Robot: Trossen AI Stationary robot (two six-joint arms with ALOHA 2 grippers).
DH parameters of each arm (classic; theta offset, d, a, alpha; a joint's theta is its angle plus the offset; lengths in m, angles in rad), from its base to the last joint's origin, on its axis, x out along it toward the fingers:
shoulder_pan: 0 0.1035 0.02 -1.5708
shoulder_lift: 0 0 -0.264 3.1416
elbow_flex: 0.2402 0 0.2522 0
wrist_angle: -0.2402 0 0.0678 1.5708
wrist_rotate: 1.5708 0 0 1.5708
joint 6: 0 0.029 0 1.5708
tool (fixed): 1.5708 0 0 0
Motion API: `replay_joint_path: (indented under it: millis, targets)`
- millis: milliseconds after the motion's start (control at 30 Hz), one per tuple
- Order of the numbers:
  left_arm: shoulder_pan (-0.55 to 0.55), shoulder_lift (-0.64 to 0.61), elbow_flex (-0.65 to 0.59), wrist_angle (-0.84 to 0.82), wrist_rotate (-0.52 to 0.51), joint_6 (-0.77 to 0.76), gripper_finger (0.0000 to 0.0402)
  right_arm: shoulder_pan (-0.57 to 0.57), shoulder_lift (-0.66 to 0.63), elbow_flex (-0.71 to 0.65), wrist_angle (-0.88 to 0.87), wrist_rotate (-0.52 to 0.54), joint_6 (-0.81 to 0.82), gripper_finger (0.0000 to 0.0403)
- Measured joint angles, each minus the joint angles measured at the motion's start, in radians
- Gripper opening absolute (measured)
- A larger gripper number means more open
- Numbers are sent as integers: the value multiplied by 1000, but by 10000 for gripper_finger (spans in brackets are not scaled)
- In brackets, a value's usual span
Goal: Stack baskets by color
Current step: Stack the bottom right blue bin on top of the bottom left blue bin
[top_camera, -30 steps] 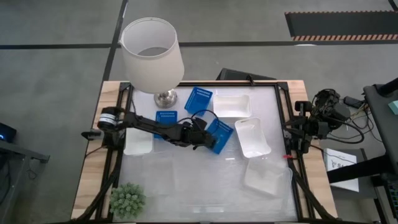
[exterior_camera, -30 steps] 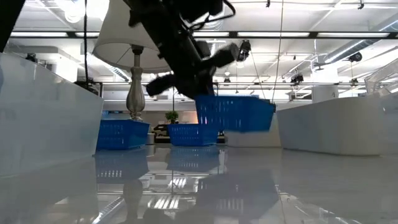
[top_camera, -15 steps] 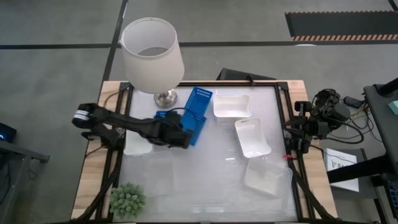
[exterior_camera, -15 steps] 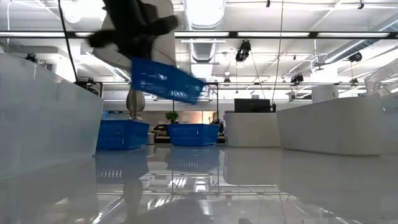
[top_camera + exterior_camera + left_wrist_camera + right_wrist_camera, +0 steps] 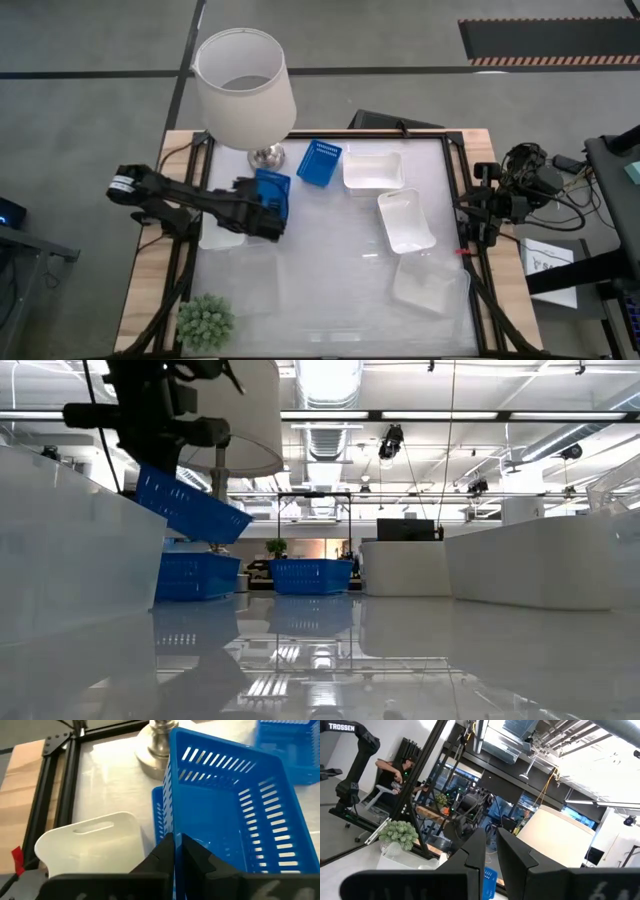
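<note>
High view: left gripper (image 5: pixel 268 212) has carried blue basket (image 5: pixel 272 190) leftward.

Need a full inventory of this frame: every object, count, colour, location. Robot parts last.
blue baskets: 3; one held tilted in the air, one on the table right under it, one near the lamp base.
white baskets: 3; one at the left edge, one at the back centre, one right of centre.
clear baskets: at least 2, translucent; front right, front left of centre.
lamp: 1, white shade, silver base, back left corner.
plant: 1, green, front left corner.
table: 1, glossy top, wood edges.
left gripper: shut on the held blue basket's rim, left of centre.
right gripper: parked off the table's right edge.
</note>
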Motion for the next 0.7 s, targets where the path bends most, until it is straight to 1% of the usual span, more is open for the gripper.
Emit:
replay_joint_path:
  millis: [200, 700]
  targets:
    - [0, 2, -37, 17, 0, -39, 0, 0, 0, 0, 0, 0, 0, 38]
    - [0, 13, -67, 55, -9, -46, 0, 0, 0, 0, 0, 0, 0, 38]
